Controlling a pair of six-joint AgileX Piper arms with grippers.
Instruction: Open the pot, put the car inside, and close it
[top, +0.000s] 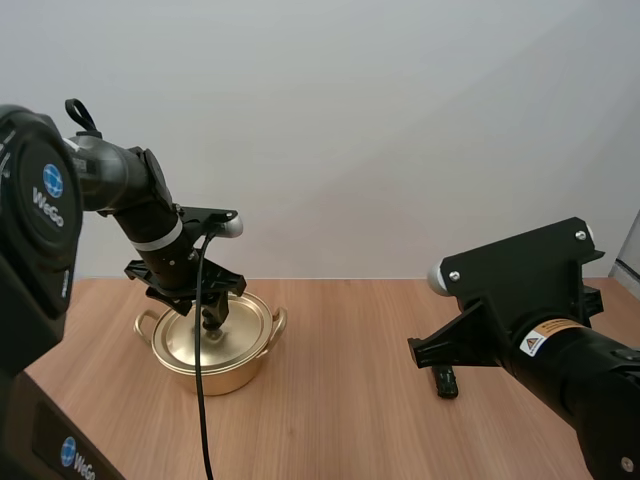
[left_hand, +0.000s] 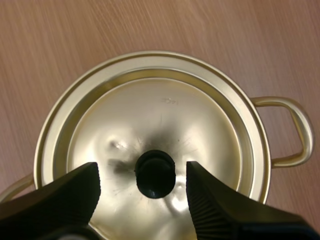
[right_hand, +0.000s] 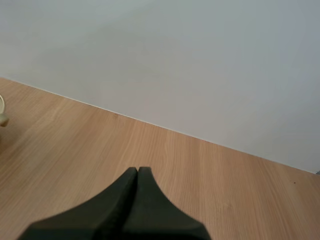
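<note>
1. Right gripper (right_hand: 137, 170): at the near right of the table (top: 340, 420), well above bare wood. Its fingers lie pressed together in one dark wedge and hold nothing. It is well apart from the pot.

2. Pot (top: 215, 375): gold-coloured metal, standing upright on the table at the left, farther back than the right gripper. A looped side handle (left_hand: 295, 130) sticks out from its rim. By its look it is thin-walled, so probably light and stiff. The polished skin is likely slick under ribbed pads, and the pot could slide on the wood if pushed sideways.

3. Lid (left_hand: 160, 115): seated flat on the pot, so the pot is closed. It is a shallow dome with stepped rings, and shows small dents and scuffing around the centre. This suggests soft sheet metal that marks easily.

4. Knob (left_hand: 155, 173): black, small and round, at the centre of the lid. It is the sensible place to take hold, being the only raised part and less slippery than the metal. A square pinch across its waist and a straight lift should keep the lid from tilting.

5. Left gripper (top: 213, 322): poised directly above the lid. Its fingers are spread, one on each side of the knob, with a gap showing on both sides. Nothing is gripped yet.
</note>
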